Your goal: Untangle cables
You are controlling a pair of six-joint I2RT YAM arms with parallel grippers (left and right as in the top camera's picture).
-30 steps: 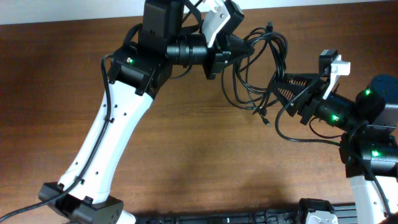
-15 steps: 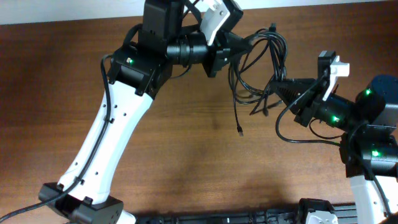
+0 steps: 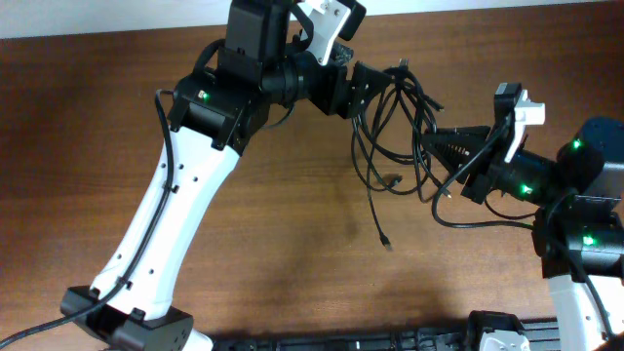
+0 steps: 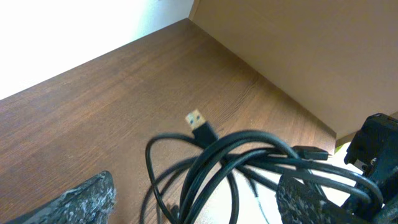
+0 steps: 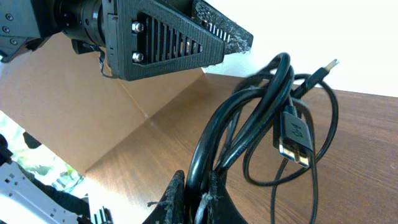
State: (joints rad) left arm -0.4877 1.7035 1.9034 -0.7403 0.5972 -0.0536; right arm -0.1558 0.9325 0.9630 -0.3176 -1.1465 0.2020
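The cables (image 3: pixel 395 136) are thin black cords hanging in a tangle above the wooden table (image 3: pixel 292 224), between my two grippers. One loose plug end (image 3: pixel 384 238) dangles low. My left gripper (image 3: pixel 376 94) is open at the tangle's upper left. In the left wrist view several strands (image 4: pixel 217 168) and a USB plug (image 4: pixel 199 124) lie between its spread fingers (image 4: pixel 87 199), which do not pinch them. My right gripper (image 3: pixel 427 144) is shut on the cables from the right. The right wrist view shows its gripper (image 5: pixel 198 193) clamped on thick strands (image 5: pixel 217 137), with a flat plug (image 5: pixel 292 140) hanging beside.
The right arm's own thicker black wire (image 3: pixel 466 220) loops below its wrist. Dark equipment (image 3: pixel 341 343) lies along the table's front edge. The white left arm (image 3: pixel 175 214) crosses the left half of the table. A pale wall (image 3: pixel 117 15) borders the far edge.
My left gripper has gone from shut to open and let go of the cables. The tangle has sagged and a loose plug end has dropped lower. The right gripper shut on the cables and has kept hold.
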